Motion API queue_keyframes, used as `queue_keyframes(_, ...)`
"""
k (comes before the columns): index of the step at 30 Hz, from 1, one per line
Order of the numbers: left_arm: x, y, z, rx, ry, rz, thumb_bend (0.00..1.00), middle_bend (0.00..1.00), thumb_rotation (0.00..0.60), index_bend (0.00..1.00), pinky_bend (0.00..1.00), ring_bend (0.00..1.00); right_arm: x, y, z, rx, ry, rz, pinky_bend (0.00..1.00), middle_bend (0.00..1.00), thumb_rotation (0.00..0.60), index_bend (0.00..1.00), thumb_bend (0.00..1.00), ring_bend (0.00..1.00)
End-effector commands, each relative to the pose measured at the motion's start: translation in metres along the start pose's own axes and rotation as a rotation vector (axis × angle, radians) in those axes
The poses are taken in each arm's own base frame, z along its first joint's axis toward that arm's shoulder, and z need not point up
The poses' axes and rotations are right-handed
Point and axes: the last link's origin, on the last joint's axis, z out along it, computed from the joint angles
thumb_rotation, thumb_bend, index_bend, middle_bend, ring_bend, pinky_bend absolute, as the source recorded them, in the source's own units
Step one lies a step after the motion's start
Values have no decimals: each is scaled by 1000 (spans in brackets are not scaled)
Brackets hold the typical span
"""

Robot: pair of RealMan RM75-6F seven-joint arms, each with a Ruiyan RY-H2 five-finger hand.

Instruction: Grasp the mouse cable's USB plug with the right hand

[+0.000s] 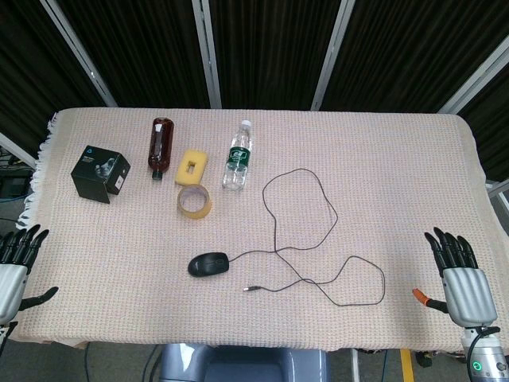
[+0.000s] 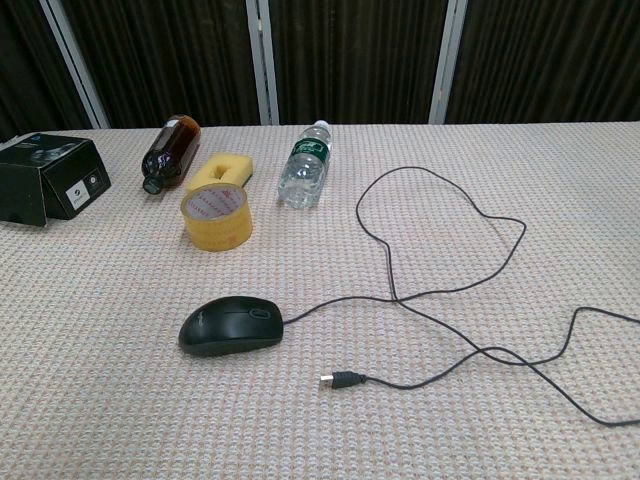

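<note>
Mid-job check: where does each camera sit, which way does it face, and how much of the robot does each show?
Head view: high up, looking steeply down on the table; left hand and right hand show at the near corners, fingers apart, holding nothing.
Chest view: low at the near edge, looking across the table; no robot parts show.
Shared: mouse, USB plug, cable, tape.

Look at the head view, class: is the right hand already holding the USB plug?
No: the right hand sits open near the table's right edge, well apart from the USB plug, which lies loose beside the mouse.
</note>
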Motion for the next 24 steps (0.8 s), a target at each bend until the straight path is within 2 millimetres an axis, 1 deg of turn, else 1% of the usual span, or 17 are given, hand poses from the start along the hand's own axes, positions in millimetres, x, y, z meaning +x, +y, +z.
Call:
queue_keyframes(1,0,0,0,0,1,0,0,0,600,0,0,0,0,0,0,-2,6,-5,0,0,600,0,75,0)
queue_keyframes(24,-1,1,0,-4,2,2,0,0,600,0,0,0,1,1,-1,-5,-8,10,0,0,600,0,76,0)
